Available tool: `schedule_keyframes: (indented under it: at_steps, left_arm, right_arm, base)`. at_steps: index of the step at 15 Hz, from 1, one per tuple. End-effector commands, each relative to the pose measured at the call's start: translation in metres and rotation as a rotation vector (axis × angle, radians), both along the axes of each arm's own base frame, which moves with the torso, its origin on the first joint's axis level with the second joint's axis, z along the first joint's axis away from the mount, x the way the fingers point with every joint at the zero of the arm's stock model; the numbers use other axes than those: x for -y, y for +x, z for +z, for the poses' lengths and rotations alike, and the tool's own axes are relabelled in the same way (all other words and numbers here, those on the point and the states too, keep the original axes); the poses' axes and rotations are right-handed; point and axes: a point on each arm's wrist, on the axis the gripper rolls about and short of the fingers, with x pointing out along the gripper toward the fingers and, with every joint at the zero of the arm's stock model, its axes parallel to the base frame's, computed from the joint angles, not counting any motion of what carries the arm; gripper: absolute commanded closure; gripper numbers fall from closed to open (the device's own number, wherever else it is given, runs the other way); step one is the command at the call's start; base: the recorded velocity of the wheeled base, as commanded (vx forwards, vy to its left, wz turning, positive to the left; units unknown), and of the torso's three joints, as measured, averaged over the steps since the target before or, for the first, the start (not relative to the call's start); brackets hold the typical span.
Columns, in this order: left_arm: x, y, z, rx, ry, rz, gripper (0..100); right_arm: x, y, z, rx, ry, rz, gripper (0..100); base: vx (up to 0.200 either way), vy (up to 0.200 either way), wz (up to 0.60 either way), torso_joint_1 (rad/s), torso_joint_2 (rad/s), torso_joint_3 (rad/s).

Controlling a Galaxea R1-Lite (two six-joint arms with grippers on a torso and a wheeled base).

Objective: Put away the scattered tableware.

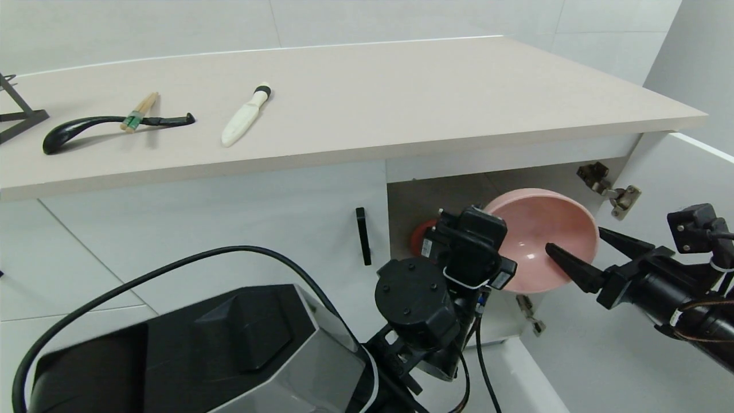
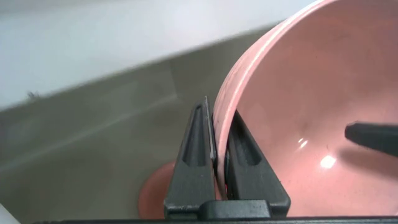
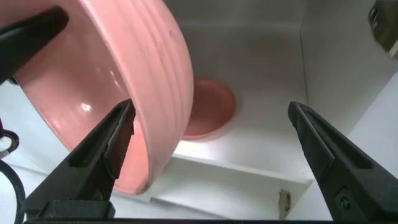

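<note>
Pink bowl (image 1: 539, 235) hangs tipped on its side in the open mouth of the cabinet (image 1: 436, 195), under the edge of the countertop (image 1: 401, 97), with its hollow turned toward my right arm. My left claw (image 2: 219, 124) is clamped on its rim. One finger (image 2: 198, 149) lies against the outside wall and the other sits inside, and the thin edge is pinched between them.

My right claw (image 1: 573, 238) is spread wide at the bowl's other side. In the right wrist view one finger (image 3: 106, 149) sits in front of the bowl's hollow while the other (image 3: 329, 162) stands well clear beyond the outer wall, so that side of the rim lies between them. I cannot tell whether the near finger touches the bowl. From my head, one dark tip reaches over the pink inside and the other points past the rim, near the open door (image 1: 688, 172) and its metal hinge (image 1: 608, 189).

Behind and below the bowl, a shallow pink dish (image 3: 214, 112) rests flat on the white cabinet floor, apart from both claws.

Up on the countertop, well away to my left, lie a black ladle (image 1: 74, 129), a pair of chopsticks (image 1: 139, 112) propped across its handle, and a white knife-shaped utensil (image 1: 243, 117) with a dark band near one end. A black stand (image 1: 17, 115) shows at the far left edge.
</note>
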Motion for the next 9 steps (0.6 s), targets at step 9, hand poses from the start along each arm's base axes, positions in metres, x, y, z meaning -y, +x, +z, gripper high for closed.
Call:
schedule_keyframes:
  at_steps: [9]
  left_arm:
    - [0.0009,-0.0020,0.0069,0.011,-0.019,-0.006,100]
  right_arm:
    - [0.0010,-0.0028,0.0071,0.033,0.007,-0.001,0]
  base:
    - [0.000,0.000,0.00,0.000,0.00,0.000]
